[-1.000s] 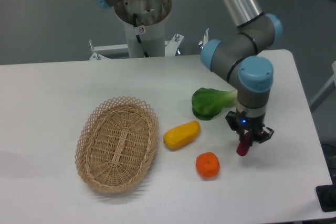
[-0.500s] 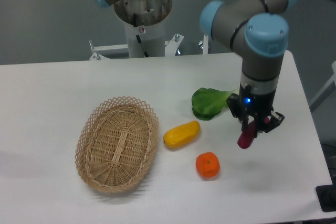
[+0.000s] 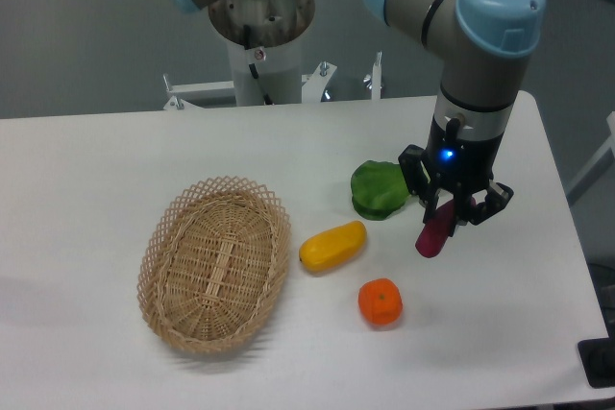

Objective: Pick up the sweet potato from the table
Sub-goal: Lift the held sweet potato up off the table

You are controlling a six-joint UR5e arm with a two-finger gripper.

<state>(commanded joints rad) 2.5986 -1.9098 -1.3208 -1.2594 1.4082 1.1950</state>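
Note:
My gripper (image 3: 448, 210) is shut on the sweet potato (image 3: 434, 233), a slim purple-magenta vegetable that hangs tilted from the fingers, lifted above the white table (image 3: 96, 180). The gripper is at the right side of the table, just right of the green leafy vegetable and above and right of the orange fruit.
A woven wicker basket (image 3: 215, 262) lies at the left middle. A yellow oblong vegetable (image 3: 332, 246) lies beside it. A round orange fruit (image 3: 381, 301) lies in front. A green leafy vegetable (image 3: 379, 189) lies behind. The table's right edge is near the gripper.
My gripper has risen and shifted slightly left with the sweet potato in it, lifting it higher off the table. The other objects have not moved.

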